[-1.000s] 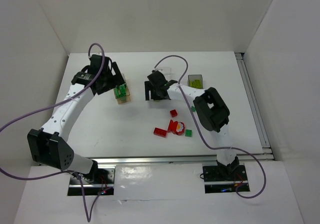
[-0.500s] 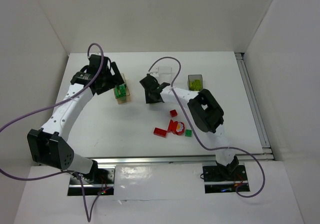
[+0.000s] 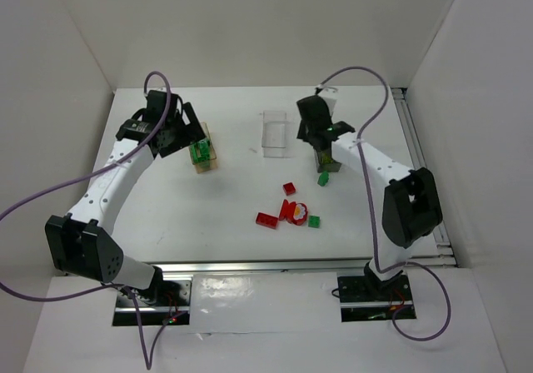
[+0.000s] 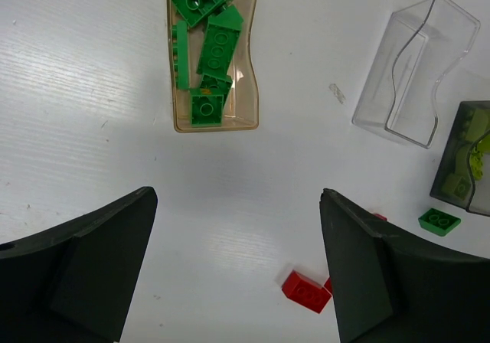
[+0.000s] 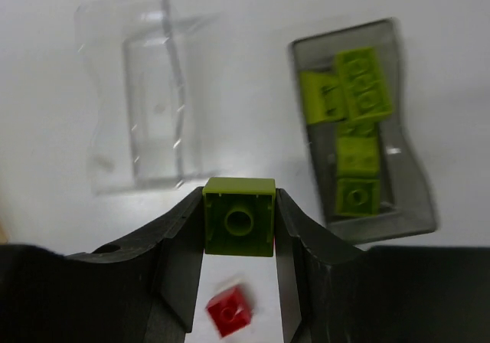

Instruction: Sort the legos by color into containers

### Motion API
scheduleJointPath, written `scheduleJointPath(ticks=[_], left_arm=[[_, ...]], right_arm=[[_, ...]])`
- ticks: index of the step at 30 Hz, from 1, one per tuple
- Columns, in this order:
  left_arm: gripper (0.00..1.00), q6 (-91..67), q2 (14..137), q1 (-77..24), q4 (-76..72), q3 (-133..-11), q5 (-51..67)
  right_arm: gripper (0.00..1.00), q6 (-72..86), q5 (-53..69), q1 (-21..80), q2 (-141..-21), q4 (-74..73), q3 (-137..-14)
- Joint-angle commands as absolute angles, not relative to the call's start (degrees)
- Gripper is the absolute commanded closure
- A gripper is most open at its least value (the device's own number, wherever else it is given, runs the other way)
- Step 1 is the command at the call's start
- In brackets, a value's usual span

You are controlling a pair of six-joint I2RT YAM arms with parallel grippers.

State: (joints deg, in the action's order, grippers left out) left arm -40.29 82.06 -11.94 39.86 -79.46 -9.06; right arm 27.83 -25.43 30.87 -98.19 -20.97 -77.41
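Note:
My right gripper (image 5: pixel 239 205) is shut on a yellow-green lego (image 5: pixel 239 217) and holds it in the air near the smoky dark grey container (image 5: pixel 409 182), which has several yellow-green legos (image 5: pixel 358 90) in it. The clear container (image 3: pixel 274 131) stands just to the left. Over by the orange-tan container (image 3: pixel 208 158), which holds dark green legos (image 4: pixel 218 44), my left gripper (image 4: pixel 237 197) hangs open with nothing between its fingers. Loose on the table lie red legos (image 3: pixel 266 220), a round red piece (image 3: pixel 293 211) and two dark green legos (image 3: pixel 314 221).
White walls close in the table on the left, back and right. A metal rail (image 3: pixel 420 173) runs along the right edge. A loose red brick (image 5: pixel 230 311) lies nearer to me than my right gripper (image 3: pixel 321 144) and a little to its left.
My right arm has swung from left of the clear container over to the dark grey one, and its jaws have closed on the yellow-green lego. The left arm has stayed put.

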Motion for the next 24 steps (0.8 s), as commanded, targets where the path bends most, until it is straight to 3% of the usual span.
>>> scheduleJointPath(ticks=[1,6,8,11,13,17,20,24], left_arm=[[0.04,-38.8,81.7,-11.2,39.1,-80.2,-8.7],[0.04,-37.7,81.7,-10.6,39.1,-80.2,-6.8],[0.04,-37.7,81.7,-10.6,38.6,-80.2,-6.8],[0.04,-37.1,81.7,-10.6,38.6,-80.2,-6.2],[0.04,-36.5,81.7,-11.2,38.6,-80.2,-6.2],[0.04,-35.9,81.7,-12.2,38.6,-80.2,-6.2],[0.04,-35.9,82.2,-13.4,38.6,-80.2,-6.2],[0.04,-35.9,83.6,-15.2,38.6,-80.2,-6.2]], right_arm=[[0.78,27.4,-28.0,26.0,-98.3,-19.3,-76.5],[0.74,27.4,-28.0,21.2,-101.4,-17.7,-77.1],[0.61,26.9,-27.4,20.7,-102.9,-17.7,-78.7],[0.33,26.9,-28.7,20.0,-105.1,-20.5,-82.2],[0.31,26.9,-30.0,20.0,-104.0,-20.5,-82.3],[0.32,27.5,-30.6,21.1,-97.1,-20.0,-77.3],[0.5,28.1,-27.4,22.8,-90.3,-20.0,-70.9],[0.54,28.1,-16.9,30.6,-82.0,-17.1,-57.9]])
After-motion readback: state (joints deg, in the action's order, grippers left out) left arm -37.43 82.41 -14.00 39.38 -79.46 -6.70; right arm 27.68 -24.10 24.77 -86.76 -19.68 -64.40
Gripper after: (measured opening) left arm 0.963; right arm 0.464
